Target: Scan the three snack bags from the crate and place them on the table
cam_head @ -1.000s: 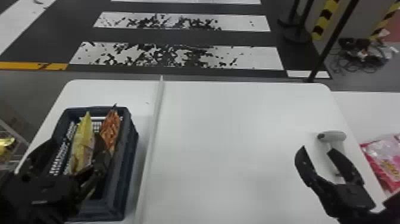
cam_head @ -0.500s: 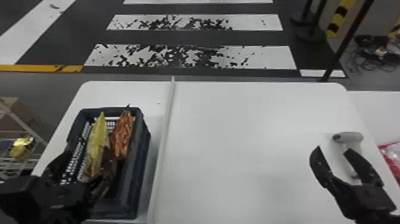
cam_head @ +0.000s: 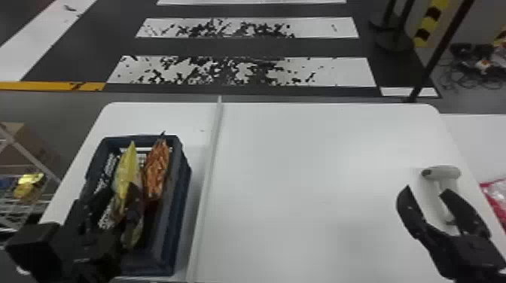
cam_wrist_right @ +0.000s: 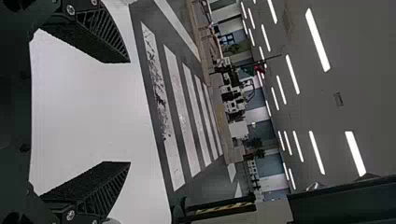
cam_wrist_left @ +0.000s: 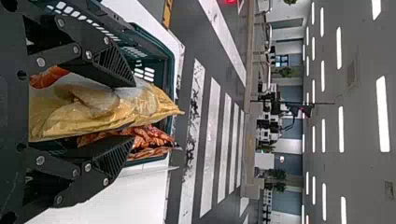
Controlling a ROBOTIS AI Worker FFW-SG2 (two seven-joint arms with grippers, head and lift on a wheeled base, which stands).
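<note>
Left arm point(cam_head: 64, 248): black, blocky at the wrist, entering from the near edge at the scene's left; its gripper point(cam_head: 121, 187) directed toward the far side, two flat fingers point(cam_wrist_left: 112, 65) parted, ribbed along their tapering ends, with round bolt heads at the joints. Right arm point(cam_head: 478, 259): black, entering from the near right corner; its gripper point(cam_head: 427, 189) angled toward the far side and a little to the left, two fingers point(cam_wrist_right: 100, 35) of like pattern, their tips spread wider than the left pair's. Arms and grippers set well apart, one at each side, not touching.
</note>
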